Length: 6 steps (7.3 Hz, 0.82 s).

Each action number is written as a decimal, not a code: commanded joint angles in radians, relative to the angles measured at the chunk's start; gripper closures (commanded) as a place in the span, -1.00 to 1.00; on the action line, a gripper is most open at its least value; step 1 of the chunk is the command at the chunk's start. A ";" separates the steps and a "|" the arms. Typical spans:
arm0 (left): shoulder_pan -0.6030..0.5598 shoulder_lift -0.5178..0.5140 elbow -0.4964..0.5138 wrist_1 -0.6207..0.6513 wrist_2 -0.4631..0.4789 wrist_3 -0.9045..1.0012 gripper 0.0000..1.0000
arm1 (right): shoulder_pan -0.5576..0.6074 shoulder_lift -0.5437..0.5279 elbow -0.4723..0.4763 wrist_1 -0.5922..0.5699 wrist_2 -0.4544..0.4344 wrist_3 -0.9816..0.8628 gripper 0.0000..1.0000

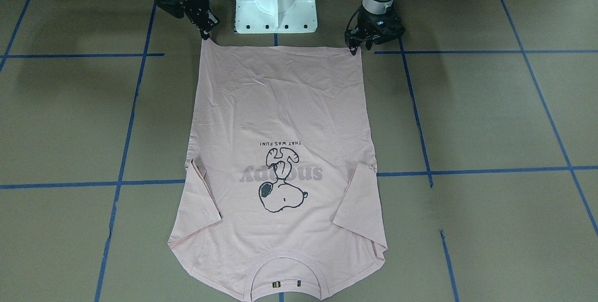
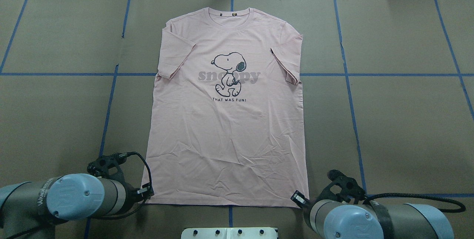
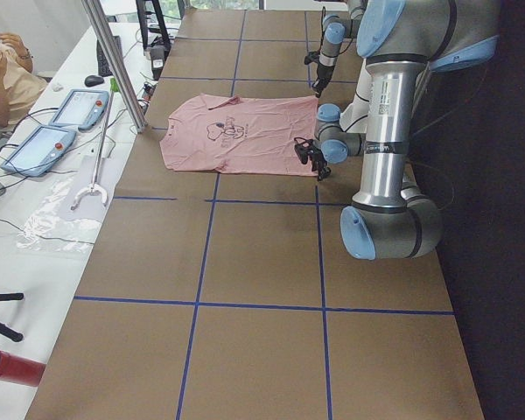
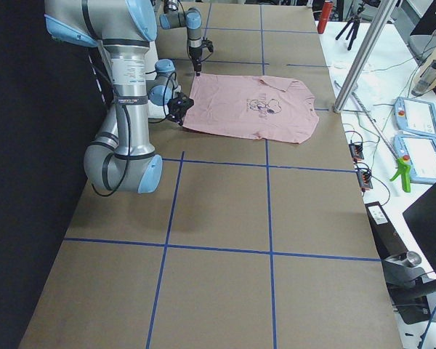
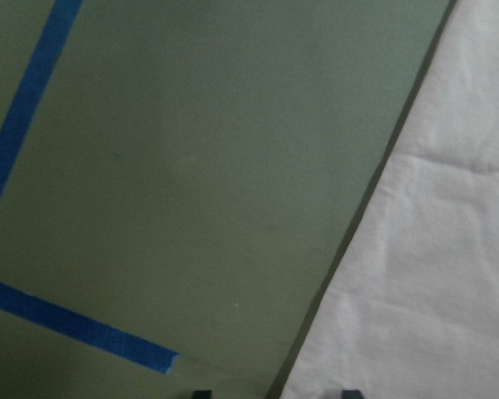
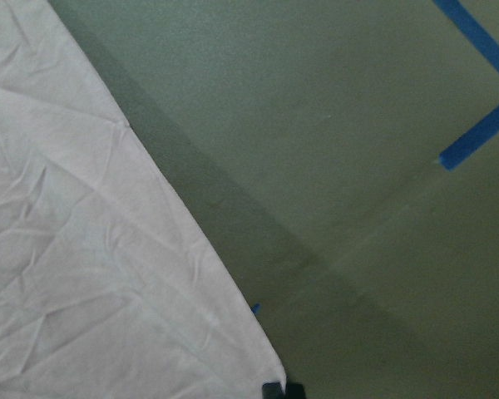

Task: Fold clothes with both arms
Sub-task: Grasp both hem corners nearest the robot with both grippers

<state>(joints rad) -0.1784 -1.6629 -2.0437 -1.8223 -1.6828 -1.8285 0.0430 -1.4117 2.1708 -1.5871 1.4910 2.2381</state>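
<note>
The shirt [image 2: 226, 139] lies flat on the tabletop [image 2: 400, 120], print up, collar far. The left claw [image 1: 353, 50] gapes astride the near-left hem corner. The right claw [image 1: 205, 36] pinches the near-right corner.

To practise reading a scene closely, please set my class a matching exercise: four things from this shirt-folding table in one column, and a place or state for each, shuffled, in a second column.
Things
1. collar
2. sleeves
3. left gripper
4. pedestal base

Places or states
a. white, just beyond the hem
b. at a hem corner of the T-shirt
c. folded in over the printed front
d. at the end farthest from the robot

Pairs: 1-d; 2-c; 3-b; 4-a
</note>
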 commanded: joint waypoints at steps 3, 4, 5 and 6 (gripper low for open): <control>0.008 -0.002 -0.003 0.000 -0.002 0.000 1.00 | 0.000 -0.003 0.000 -0.001 0.000 -0.002 1.00; 0.011 -0.002 -0.007 0.000 -0.003 0.002 1.00 | 0.000 -0.004 0.000 0.001 0.000 0.000 1.00; 0.011 -0.006 -0.016 0.000 -0.005 0.000 1.00 | 0.000 -0.006 0.000 0.001 0.000 -0.002 1.00; 0.019 -0.008 -0.021 0.000 -0.006 -0.003 1.00 | -0.002 -0.009 0.000 -0.001 0.000 -0.002 1.00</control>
<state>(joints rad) -0.1655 -1.6678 -2.0577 -1.8224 -1.6871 -1.8289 0.0425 -1.4174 2.1706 -1.5866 1.4910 2.2370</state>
